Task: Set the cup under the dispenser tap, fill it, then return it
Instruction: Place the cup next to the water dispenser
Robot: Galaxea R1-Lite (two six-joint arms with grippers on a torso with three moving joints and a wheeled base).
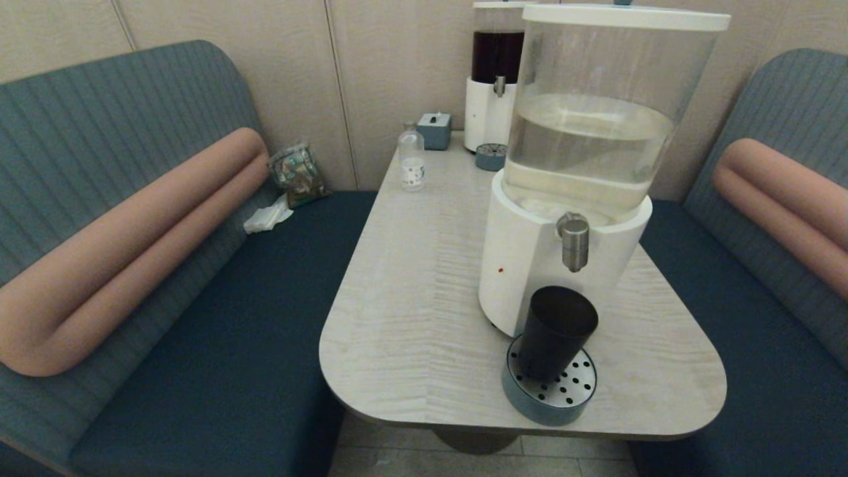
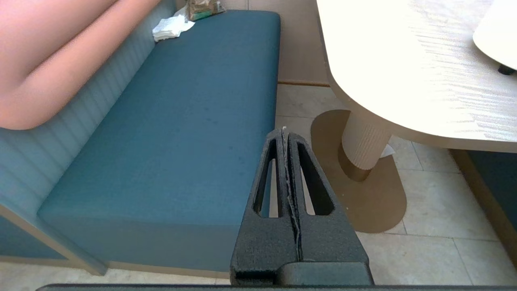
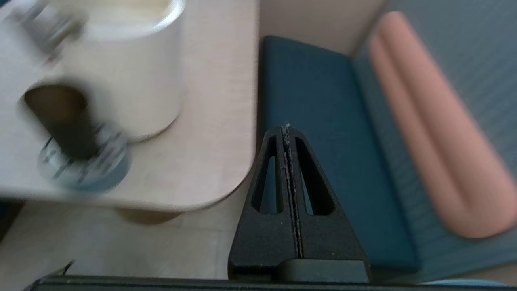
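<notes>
The left gripper (image 2: 285, 135) is seen only in its own wrist view, low beside the table (image 2: 404, 60), its two fingers pressed flat together with nothing between them; the blue bench seat (image 2: 181, 121) lies under and ahead of it, with a crumpled white tissue (image 2: 171, 27) and a packet (image 2: 202, 8) at the seat's far end, well apart from the fingertips; the table's ribbed pedestal (image 2: 363, 139) stands just beside the tips on the floor. The right gripper (image 3: 286, 133) is likewise shown only by its own wrist camera, held off the table's rounded corner above the opposite seat (image 3: 323, 121), its fingers closed on each other and holding nothing. The cup (image 1: 555, 331) is found well apart from both grippers, upright on the round perforated drip tray (image 1: 570, 394) at the near edge of the table; it is set slightly off the tray's centre, toward the white base of the large dispenser (image 1: 523, 265). The dispenser tap (image 1: 574, 242) is seen directly above the cup's open mouth, with a clear gap between spout and rim; whether any liquid is in the cup cannot be told. Farther back a small clear bottle (image 1: 411, 159) and a smaller dark-liquid dispenser (image 1: 493, 79) are stood.
</notes>
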